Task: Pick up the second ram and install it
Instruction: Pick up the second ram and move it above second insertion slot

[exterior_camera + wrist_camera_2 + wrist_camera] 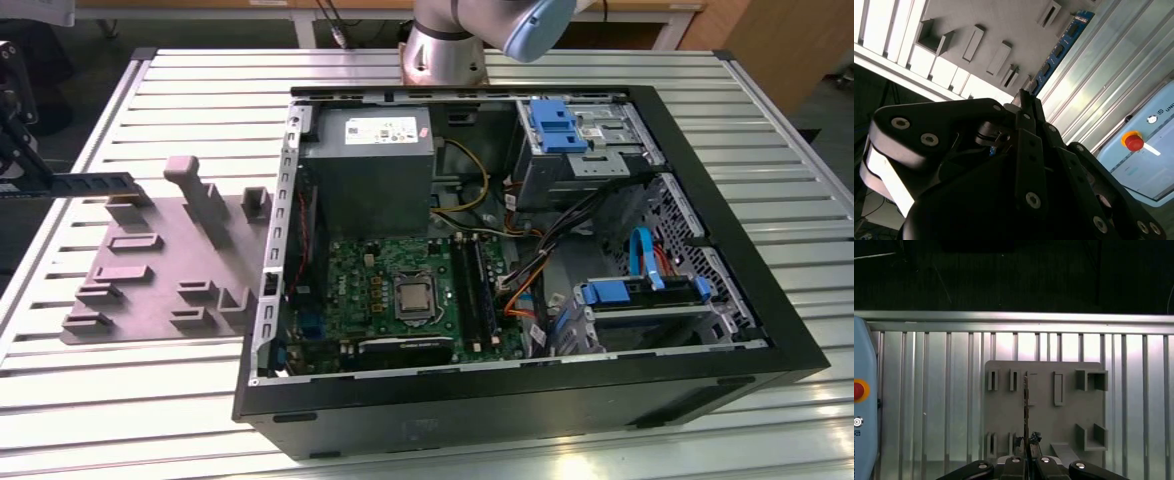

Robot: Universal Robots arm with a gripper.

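My gripper [16, 170] hangs at the exterior view's left edge, above the table beside the grey tray [160, 260]. It is shut on the second ram [87, 185], a dark narrow stick held level and pointing toward the tray. In the second wrist view the ram [1059, 50] shows blue with a row of black chips, running out from the closed fingers [1026, 107]. The first wrist view has the ram [1025, 405] edge-on as a thin line over the tray [1044, 405], rising from the gripper [1026, 462].
The open computer case [534, 250] lies on the slatted metal table [200, 80], to the tray's right in the exterior view. Its motherboard has long black slots [474, 285] beside the processor socket [411, 298]. A pale blue device with a red button [1133, 141] sits nearby.
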